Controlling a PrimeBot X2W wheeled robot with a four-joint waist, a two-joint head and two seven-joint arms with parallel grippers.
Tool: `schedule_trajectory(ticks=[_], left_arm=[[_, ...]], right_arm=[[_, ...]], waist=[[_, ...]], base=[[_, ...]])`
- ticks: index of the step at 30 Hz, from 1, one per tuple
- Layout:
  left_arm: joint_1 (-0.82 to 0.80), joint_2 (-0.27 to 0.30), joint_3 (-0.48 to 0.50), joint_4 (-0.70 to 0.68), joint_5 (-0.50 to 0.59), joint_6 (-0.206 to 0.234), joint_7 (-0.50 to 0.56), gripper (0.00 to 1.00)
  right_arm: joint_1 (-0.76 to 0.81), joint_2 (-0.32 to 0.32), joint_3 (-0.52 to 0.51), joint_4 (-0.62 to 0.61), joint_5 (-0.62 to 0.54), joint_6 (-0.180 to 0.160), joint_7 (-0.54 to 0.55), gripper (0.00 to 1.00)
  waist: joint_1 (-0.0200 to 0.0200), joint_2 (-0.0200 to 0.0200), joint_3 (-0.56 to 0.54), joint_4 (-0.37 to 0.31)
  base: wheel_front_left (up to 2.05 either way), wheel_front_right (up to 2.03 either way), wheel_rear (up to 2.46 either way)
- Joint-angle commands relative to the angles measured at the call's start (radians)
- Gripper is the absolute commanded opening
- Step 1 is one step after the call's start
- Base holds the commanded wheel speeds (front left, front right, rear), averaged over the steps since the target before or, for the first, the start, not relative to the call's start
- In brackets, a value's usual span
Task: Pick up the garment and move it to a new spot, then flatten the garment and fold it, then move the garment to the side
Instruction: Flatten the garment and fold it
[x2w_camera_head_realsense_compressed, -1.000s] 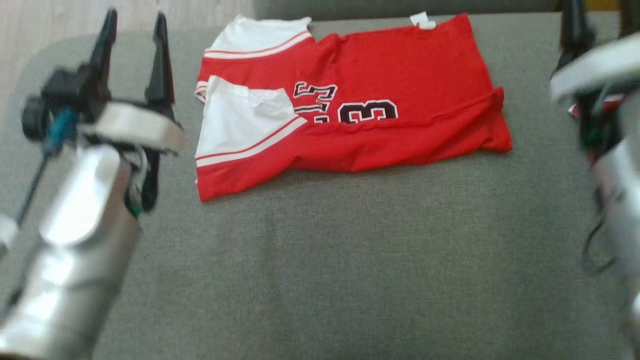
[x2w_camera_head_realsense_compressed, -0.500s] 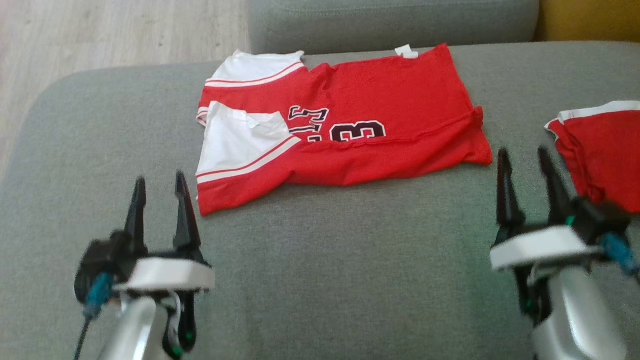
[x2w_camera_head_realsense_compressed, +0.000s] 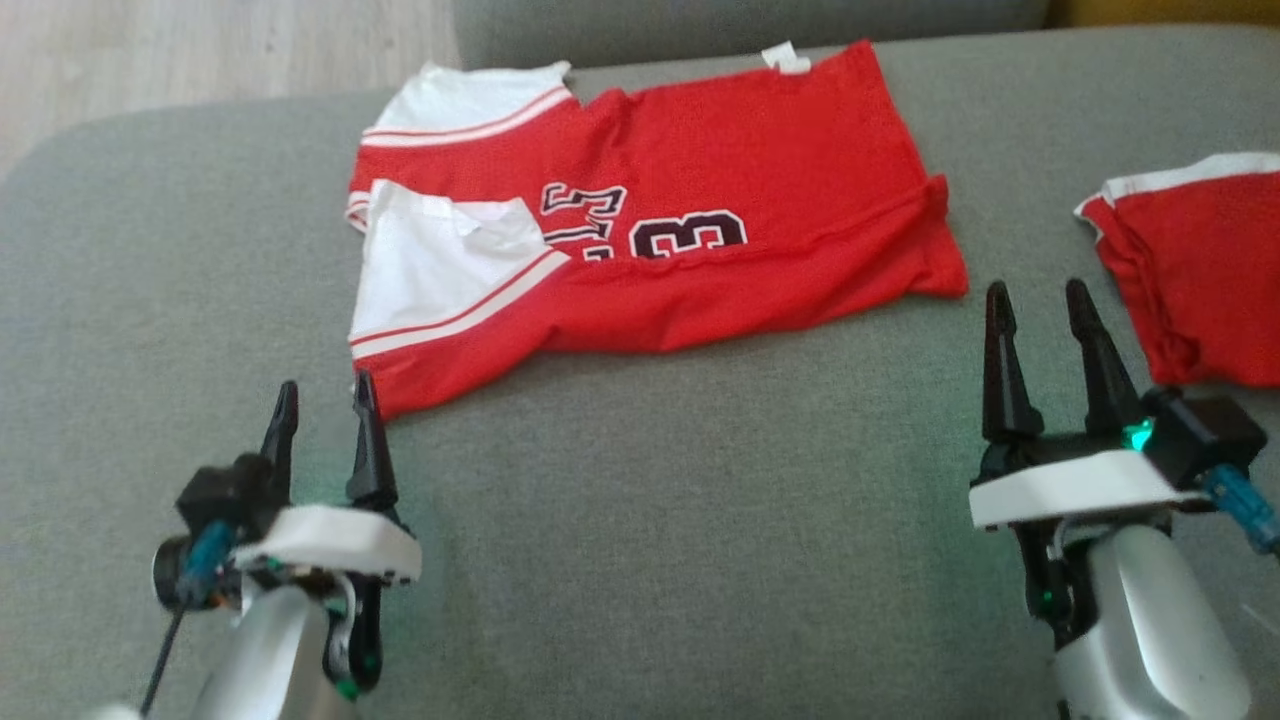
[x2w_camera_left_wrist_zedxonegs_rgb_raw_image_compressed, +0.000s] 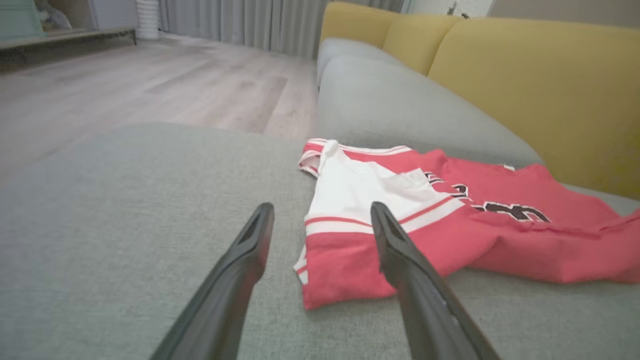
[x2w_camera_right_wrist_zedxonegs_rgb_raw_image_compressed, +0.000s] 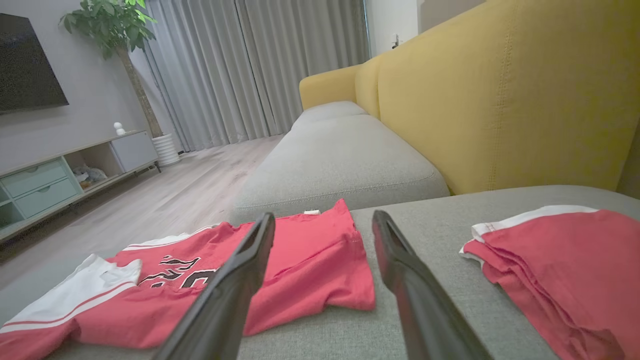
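Observation:
A red garment (x2w_camera_head_realsense_compressed: 720, 170) with white sleeves and dark numbers lies folded on the grey sofa seat (x2w_camera_head_realsense_compressed: 650, 520), toward the back. It also lies ahead in the left wrist view as garment (x2w_camera_left_wrist_zedxonegs_rgb_raw_image_compressed: 450, 235) and in the right wrist view as garment (x2w_camera_right_wrist_zedxonegs_rgb_raw_image_compressed: 300, 265). My left gripper (x2w_camera_head_realsense_compressed: 322, 405) hovers open just short of its near left corner, holding nothing. My right gripper (x2w_camera_head_realsense_compressed: 1040, 305) stands open to the right of the garment's hem, apart from it and empty. In each wrist view the gripper (x2w_camera_left_wrist_zedxonegs_rgb_raw_image_compressed: 320, 220) and gripper (x2w_camera_right_wrist_zedxonegs_rgb_raw_image_compressed: 322, 230) show two spread fingers.
A second red piece with a white band (x2w_camera_head_realsense_compressed: 1200, 260) lies at the right edge of the seat, close to my right gripper. Yellow backrest (x2w_camera_right_wrist_zedxonegs_rgb_raw_image_compressed: 500, 100) stands behind. Wooden floor (x2w_camera_left_wrist_zedxonegs_rgb_raw_image_compressed: 125, 100) lies beyond the seat's left edge. Bare seat spreads between my arms.
Both arms dropped back from beside the garment to the near side of the seat. The head camera shifted, keeping the second red piece in view at the right.

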Motion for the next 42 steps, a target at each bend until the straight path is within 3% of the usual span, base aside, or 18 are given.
schedule_trajectory(ticks=[1,9,18,20,24,30,34,42], left_arm=[[-0.062,0.018,0.026,-0.002,0.003,0.002,0.008,1.0],[-0.176,0.032,0.026,0.185,-0.013,0.002,0.087,1.0],[-0.226,0.036,0.029,0.303,-0.023,0.04,0.155,1.0],[-0.233,0.035,0.024,0.319,-0.026,0.036,0.169,0.0],[-0.242,0.04,0.019,0.328,-0.027,0.026,0.157,0.0],[-0.26,0.041,0.012,0.266,-0.019,0.002,0.039,0.0],[-0.275,0.039,0.001,0.181,-0.004,-0.023,-0.017,0.0],[-0.267,0.028,-0.019,0.043,0.024,-0.032,-0.037,0.0]], right_arm=[[-0.037,-0.002,0.028,-0.04,0.007,0.007,-0.006,1.0],[-0.056,-0.002,0.046,-0.058,0.018,0.007,-0.006,1.0],[-0.065,-0.002,0.051,-0.07,0.03,0.007,-0.006,1.0],[-0.066,-0.002,0.048,-0.07,0.032,0.007,-0.006,1.0],[-0.072,-0.002,0.045,-0.061,0.033,0.007,-0.006,1.0],[-0.089,-0.002,0.028,-0.014,0.007,0.007,-0.006,1.0],[-0.137,-0.002,-0.013,0.097,-0.053,0.007,0.004,1.0],[-0.335,-0.002,-0.173,0.359,-0.191,0.007,0.164,1.0]], waist=[[-0.0001,0.0,0.027,-0.012],[-0.0001,0.0,0.09,-0.042],[-0.0001,0.0,0.112,-0.058],[-0.0001,0.0,0.113,-0.056],[-0.0001,0.0,0.106,-0.051],[-0.0001,0.0,0.084,-0.036],[-0.0001,0.0,0.076,-0.023],[-0.0001,0.0,0.099,0.004]], base=[[0.0,0.0,0.0],[0.0,0.0,0.0],[0.0,0.0,0.0],[0.0,0.0,0.0],[0.0,0.0,0.0],[0.0,0.0,0.0],[0.0,0.0,0.0],[0.0,0.0,0.0]])
